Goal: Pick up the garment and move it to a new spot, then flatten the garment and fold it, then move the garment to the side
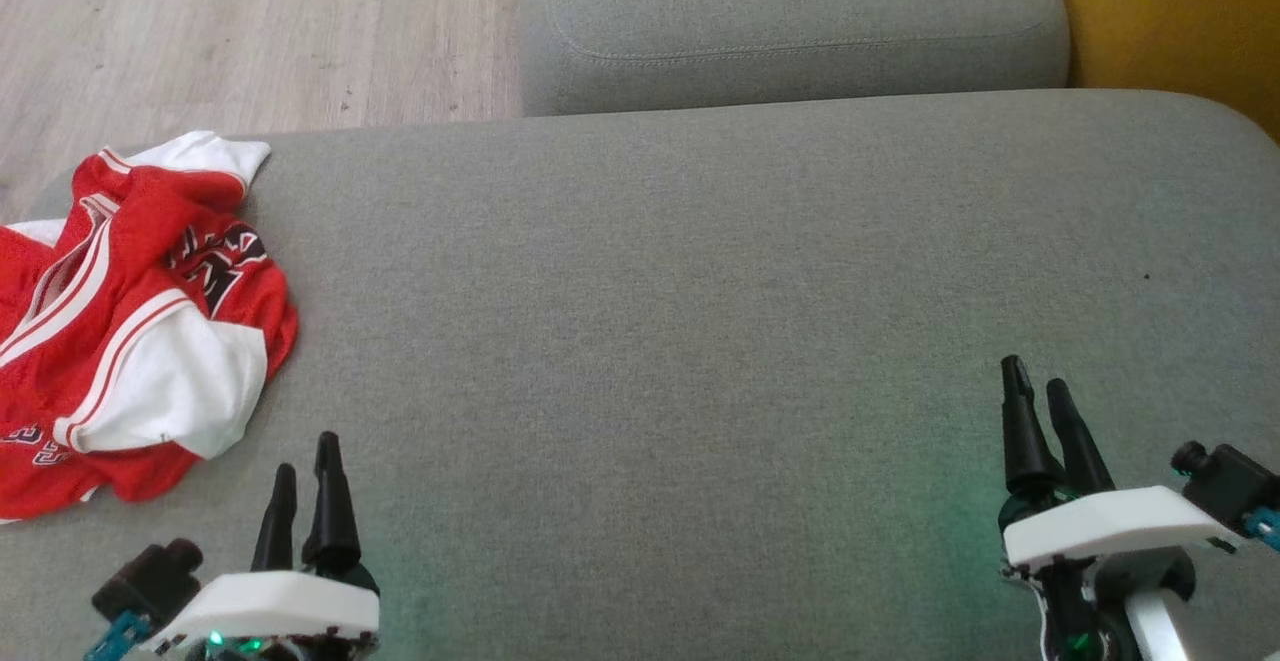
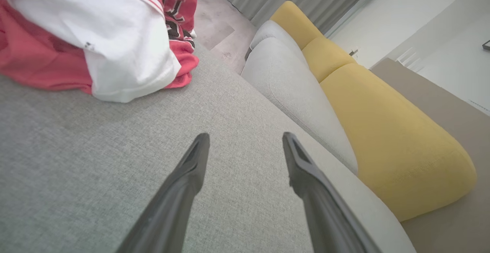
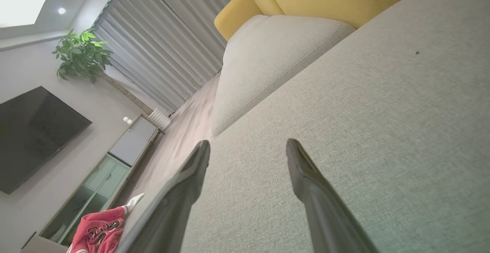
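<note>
left end effector [image 1: 306, 455]: spread, empty | right end effector [image 1: 1033, 374]: spread, empty

Left gripper [image 1: 305, 461] hovers with fingers spread apart, holding nothing; right gripper [image 1: 1035, 381] likewise spread wide, holding nothing.

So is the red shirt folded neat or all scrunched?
Scrunched. The jersey lies in a crumpled heap on the grey cushion, white sleeves bunched over red.
</note>
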`<state>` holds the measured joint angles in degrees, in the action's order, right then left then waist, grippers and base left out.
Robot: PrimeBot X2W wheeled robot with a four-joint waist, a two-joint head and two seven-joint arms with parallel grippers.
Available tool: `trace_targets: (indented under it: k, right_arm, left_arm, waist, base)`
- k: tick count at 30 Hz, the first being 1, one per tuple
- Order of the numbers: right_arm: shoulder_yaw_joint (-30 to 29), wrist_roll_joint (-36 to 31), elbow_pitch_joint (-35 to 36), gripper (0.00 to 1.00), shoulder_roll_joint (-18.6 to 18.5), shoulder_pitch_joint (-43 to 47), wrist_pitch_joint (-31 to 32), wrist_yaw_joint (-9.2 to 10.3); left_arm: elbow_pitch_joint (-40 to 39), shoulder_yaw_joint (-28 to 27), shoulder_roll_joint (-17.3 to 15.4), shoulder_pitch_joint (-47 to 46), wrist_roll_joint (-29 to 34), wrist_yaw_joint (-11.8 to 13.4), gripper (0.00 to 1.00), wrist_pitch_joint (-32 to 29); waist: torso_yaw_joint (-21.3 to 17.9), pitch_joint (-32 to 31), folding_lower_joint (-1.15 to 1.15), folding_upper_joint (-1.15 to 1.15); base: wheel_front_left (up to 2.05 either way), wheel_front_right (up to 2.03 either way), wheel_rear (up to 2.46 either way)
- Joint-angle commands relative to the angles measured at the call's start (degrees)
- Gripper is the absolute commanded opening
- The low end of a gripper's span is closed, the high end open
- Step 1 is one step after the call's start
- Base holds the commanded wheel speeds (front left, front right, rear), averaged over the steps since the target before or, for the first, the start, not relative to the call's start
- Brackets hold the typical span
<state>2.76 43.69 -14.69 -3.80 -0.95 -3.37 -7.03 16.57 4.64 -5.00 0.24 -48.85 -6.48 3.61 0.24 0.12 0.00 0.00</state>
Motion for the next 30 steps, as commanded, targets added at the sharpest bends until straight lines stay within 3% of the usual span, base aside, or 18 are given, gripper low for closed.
trace_targets:
  k: [1,30]
  right_arm:
    - [0.99,-2.29,1.83,1.00,-1.04,-3.29,-0.96,-0.25]
    - [0.87,-22.09,-0.92,1.00,-0.23,-2.99,-5.69,-0.35]
  left_arm:
    - [-1.81,-0.29,-1.17,-1.71,2.12,0.24,1.00,0.77]
    - [-1.01,3.77,-4.44,-0.84,21.03,1.28,1.00,5.48]
  waist:
    - [0.01,0.01,0.00,0.00]
    - [-0.04,-0.56,0.00,0.00]
  base:
    - [0.00,0.00,0.00]
    - [0.00,0.00,0.00]
